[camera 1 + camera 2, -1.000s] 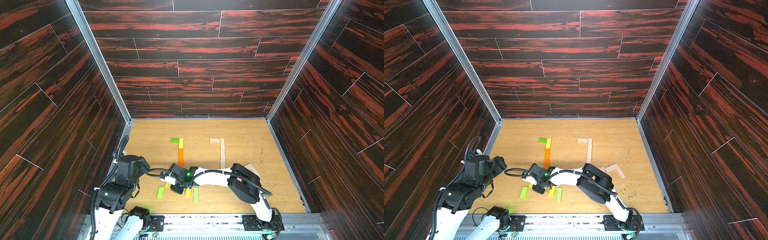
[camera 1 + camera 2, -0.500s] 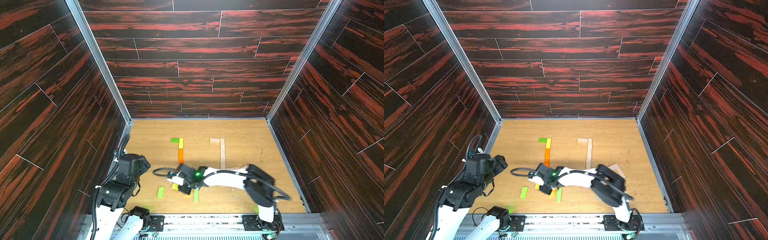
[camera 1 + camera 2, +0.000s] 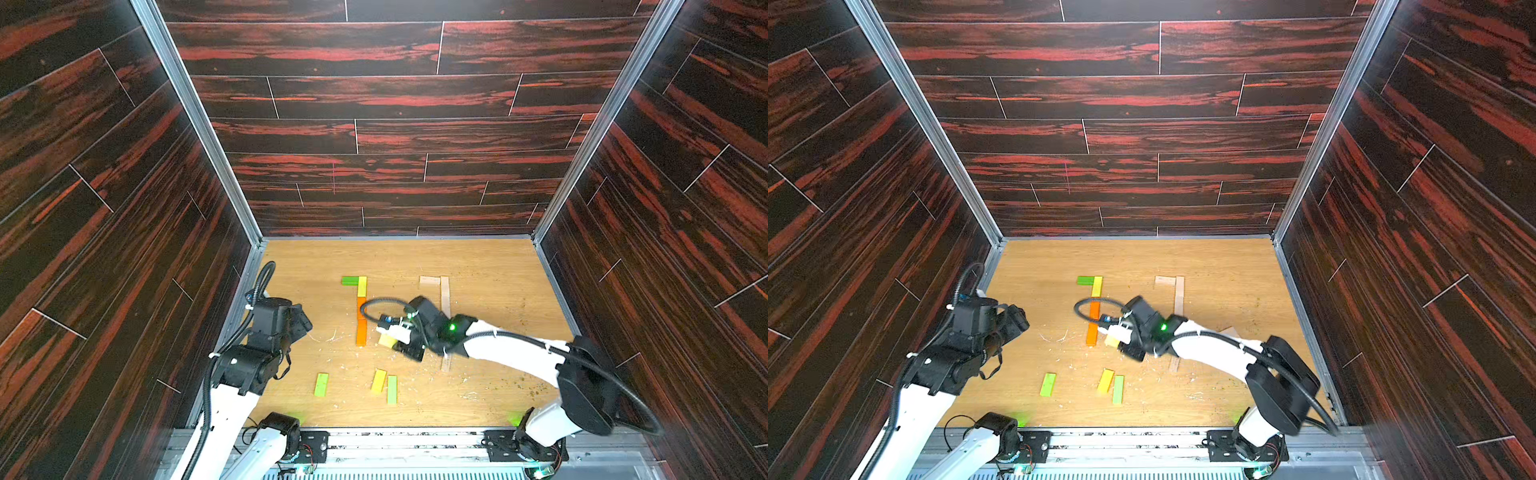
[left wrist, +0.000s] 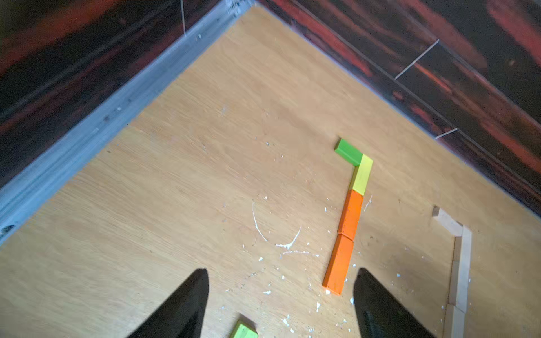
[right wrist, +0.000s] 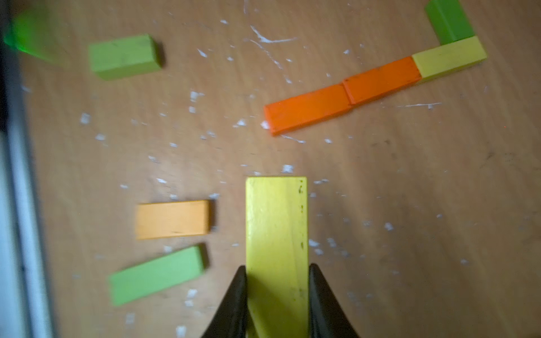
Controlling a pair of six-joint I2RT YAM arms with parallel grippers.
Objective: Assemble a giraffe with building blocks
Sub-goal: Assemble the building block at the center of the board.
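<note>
My right gripper (image 5: 277, 267) is shut on a yellow block (image 5: 276, 222), which sticks out forward from between the jaws. In both top views it hangs just right of the near end of the orange blocks (image 3: 361, 332). Those two orange blocks, a yellow block (image 3: 362, 286) and a green block (image 3: 350, 281) lie in an L-shaped line. A light green block (image 3: 321, 384), a yellow-orange block (image 3: 378, 381) and another light green block (image 3: 391, 389) lie loose near the front. My left gripper (image 4: 281, 272) is open and empty, at the left, facing the orange line (image 4: 341, 257).
Pale wood planks (image 3: 445, 295) form a second L-shaped line to the right, and one more pale plank (image 3: 446, 363) shows under my right arm. White specks litter the wooden floor (image 3: 490, 266). Dark panel walls close in three sides; a metal rail (image 3: 415, 440) runs along the front.
My right gripper has carried the yellow block up from the loose blocks near the front, rightward and toward the back, to beside the orange line's near end. The left arm has moved slightly rightward.
</note>
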